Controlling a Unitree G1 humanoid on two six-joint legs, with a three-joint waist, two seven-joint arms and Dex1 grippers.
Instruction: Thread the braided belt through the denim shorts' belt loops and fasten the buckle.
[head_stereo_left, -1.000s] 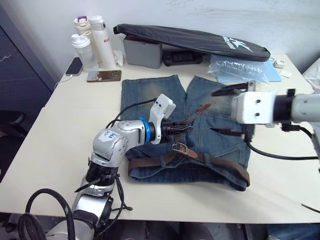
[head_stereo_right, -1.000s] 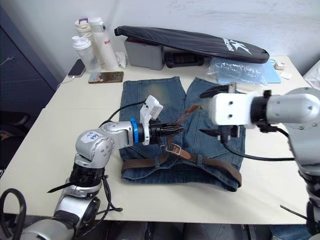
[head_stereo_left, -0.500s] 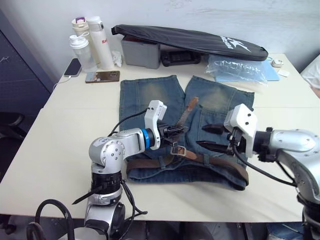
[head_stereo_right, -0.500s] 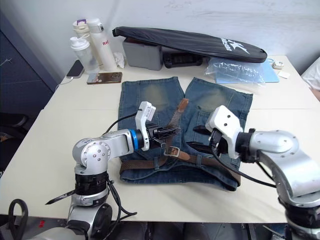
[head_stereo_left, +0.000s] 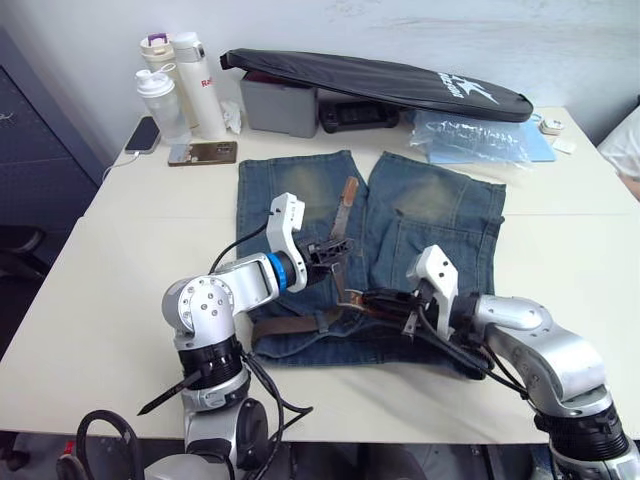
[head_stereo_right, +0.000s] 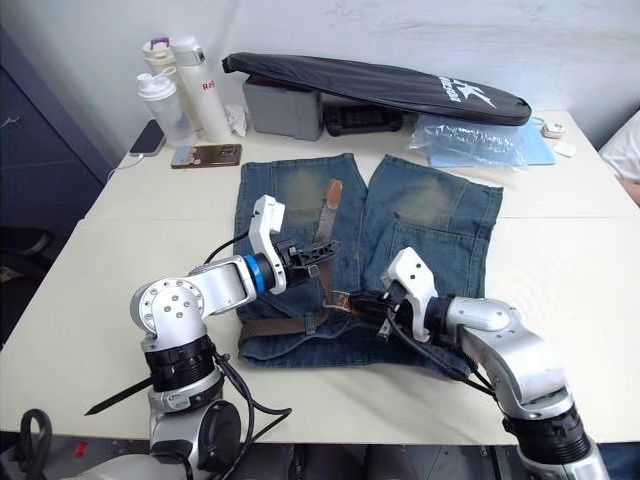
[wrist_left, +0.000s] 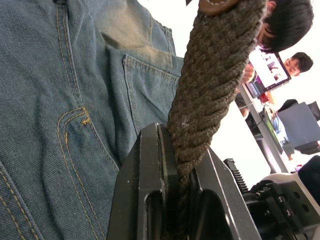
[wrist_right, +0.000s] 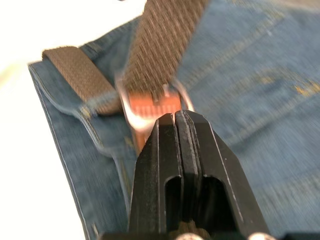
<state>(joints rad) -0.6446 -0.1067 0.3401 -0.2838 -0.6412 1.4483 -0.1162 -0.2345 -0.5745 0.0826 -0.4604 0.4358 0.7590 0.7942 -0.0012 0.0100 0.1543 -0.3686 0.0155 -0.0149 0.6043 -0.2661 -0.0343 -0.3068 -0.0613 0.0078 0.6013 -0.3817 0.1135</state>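
Denim shorts (head_stereo_left: 420, 215) lie flat mid-table. Left gripper (head_stereo_left: 335, 249) jaws clamp the braided belt (head_stereo_left: 345, 215); right gripper (head_stereo_left: 372, 298) jaws pressed together at the buckle (wrist_right: 152, 102).

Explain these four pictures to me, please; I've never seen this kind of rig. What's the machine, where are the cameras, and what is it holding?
It is a humanoid robot with two arms. Two pictures come from its head, looking down at a table; two come from cameras on its wrists. Denim shorts lie flat, a braided belt along the waistband. The left gripper pinches the belt's free end and lifts it; the right gripper is shut on the belt's leather piece by the buckle. Behind lie bottles, a phone and a black bag.
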